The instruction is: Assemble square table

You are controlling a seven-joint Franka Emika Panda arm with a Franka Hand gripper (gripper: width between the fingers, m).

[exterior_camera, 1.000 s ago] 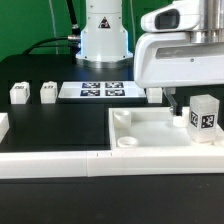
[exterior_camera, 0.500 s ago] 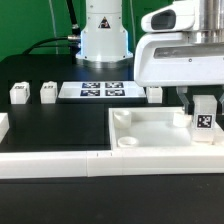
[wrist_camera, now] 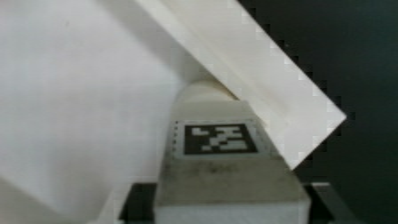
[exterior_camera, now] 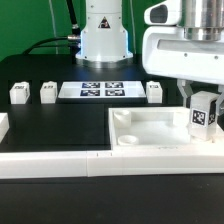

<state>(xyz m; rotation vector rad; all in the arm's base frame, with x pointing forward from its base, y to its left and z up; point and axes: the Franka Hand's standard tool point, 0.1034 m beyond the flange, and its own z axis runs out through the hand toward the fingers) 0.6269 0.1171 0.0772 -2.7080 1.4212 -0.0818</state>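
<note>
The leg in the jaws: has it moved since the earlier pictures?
Yes. The leg has turned a little in the exterior view, on the table top beneath it, which has not moved.

On bench (exterior_camera: 60,125): top (exterior_camera: 150,149), exterior view's right; marker board (exterior_camera: 100,90) behind it. Left of marker board: leg (exterior_camera: 18,93), leg (exterior_camera: 48,92); right: leg (exterior_camera: 154,92). Fourth leg (exterior_camera: 204,118) in end effector (exterior_camera: 203,100), over top's right side.

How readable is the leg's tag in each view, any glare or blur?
Exterior view: the tag on the leg reads clearly, soft shadows inside the table top, no glare. Wrist view: soft focus, tag fuzzy but legible, table top nearly washed out.
</note>
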